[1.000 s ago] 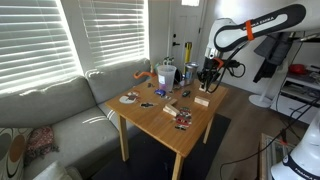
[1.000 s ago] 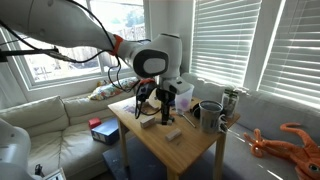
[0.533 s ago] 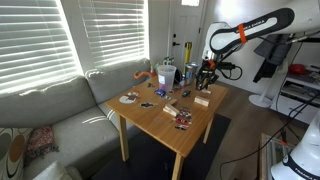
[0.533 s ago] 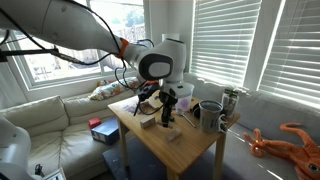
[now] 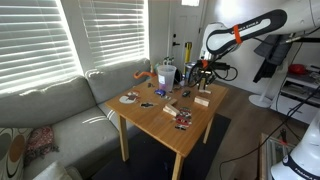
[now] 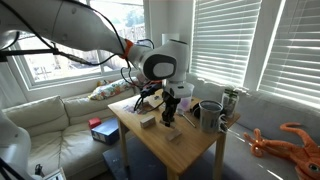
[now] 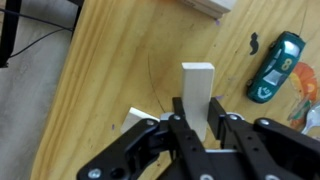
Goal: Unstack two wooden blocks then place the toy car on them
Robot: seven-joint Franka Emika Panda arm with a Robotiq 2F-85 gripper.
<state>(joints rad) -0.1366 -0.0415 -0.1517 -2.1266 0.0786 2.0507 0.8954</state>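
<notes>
block (image 7: 197,85): pale matt wood | table (image 7: 100,70): smooth grained wood | toy car (image 7: 276,66): glossy (bright highlights)

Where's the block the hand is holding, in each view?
Exterior view: block right of centre, at the tips of the hand.
Exterior view: near centre, at the hand's tips, too small to tell apart.
Wrist view: centre, upright in the hand.
Shared landmark: the hand.
</notes>
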